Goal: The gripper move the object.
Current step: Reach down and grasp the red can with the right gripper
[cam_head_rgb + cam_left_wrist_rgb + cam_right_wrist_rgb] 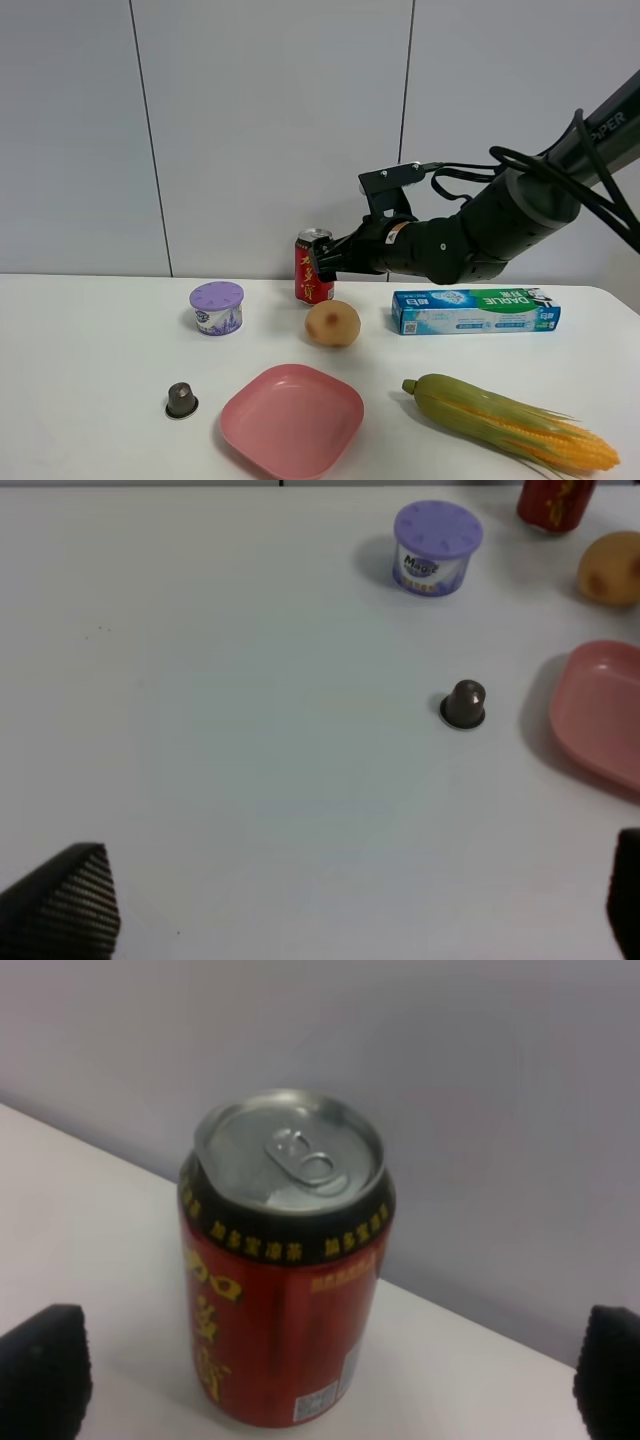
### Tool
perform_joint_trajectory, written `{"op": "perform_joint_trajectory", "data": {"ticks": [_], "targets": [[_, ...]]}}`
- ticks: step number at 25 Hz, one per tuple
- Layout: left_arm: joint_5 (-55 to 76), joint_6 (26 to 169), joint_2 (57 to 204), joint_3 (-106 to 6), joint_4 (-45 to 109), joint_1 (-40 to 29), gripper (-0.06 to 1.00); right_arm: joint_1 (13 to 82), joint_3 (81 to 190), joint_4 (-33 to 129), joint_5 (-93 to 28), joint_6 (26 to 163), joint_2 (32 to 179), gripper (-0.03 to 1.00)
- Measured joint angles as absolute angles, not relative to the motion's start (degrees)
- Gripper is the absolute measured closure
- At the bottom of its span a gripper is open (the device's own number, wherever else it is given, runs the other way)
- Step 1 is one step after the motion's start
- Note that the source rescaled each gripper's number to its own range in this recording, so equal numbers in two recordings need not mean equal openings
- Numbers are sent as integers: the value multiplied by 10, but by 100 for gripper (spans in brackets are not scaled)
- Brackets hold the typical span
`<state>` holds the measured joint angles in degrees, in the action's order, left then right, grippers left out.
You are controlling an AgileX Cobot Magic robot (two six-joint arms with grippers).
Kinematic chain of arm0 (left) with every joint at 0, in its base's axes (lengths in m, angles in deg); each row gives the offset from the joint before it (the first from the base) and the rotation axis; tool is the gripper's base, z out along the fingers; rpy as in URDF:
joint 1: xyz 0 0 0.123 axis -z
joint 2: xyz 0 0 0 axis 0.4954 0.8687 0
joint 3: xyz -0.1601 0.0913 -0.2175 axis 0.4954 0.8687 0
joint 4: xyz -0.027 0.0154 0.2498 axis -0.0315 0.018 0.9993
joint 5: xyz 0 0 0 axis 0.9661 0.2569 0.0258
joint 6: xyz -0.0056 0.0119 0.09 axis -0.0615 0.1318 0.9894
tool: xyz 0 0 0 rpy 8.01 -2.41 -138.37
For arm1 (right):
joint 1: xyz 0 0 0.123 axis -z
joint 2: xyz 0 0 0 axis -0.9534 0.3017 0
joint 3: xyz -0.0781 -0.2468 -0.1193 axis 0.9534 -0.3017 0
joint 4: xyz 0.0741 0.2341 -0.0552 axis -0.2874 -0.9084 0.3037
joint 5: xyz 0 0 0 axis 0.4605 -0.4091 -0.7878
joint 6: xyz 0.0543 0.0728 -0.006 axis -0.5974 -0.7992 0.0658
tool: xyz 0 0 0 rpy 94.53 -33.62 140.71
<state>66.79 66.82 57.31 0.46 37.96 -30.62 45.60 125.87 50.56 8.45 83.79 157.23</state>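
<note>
Right gripper point(322, 262) was at the red can point(285, 1260), jaws open, one finger either side of it in the wrist view, nothing pinched yet. The can stood upright at the back of the bench point(80, 380), close to the wall and just behind the peach-coloured fruit point(332, 323), with the lavender tub point(217, 307) apart from it toward the left arm's side

My take on the grasp: centre the can between the fingers first, then close on the mid-body below the black band, not on the rim. The thin wall likely dents, so moderate squeeze. Lift straight up before translating, since the fruit sat right in front and a low sweep could clip it. Keep it vertical

Can itself: red cylinder, yellow Chinese characters down the side, black band with yellow print under a silver top. Pull tab lay flat, so probably sealed and full

Left gripper point(345, 905) hung over bare bench, jaws open, holding nothing
</note>
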Motion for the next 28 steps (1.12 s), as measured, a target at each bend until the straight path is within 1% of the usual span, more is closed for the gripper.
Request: {"op": "perform_joint_trajectory", "data": {"ticks": [16,23,28], "targets": [[668,668,572,5,380,-306,-6,456,1264,514,143,837,1619,0],[668,668,572,5,380,-306,-6,456,1320,519,138,827,1652,0],[668,668,572,5,380,-306,-6,454,1367,520,111,822,1680,0]]}}
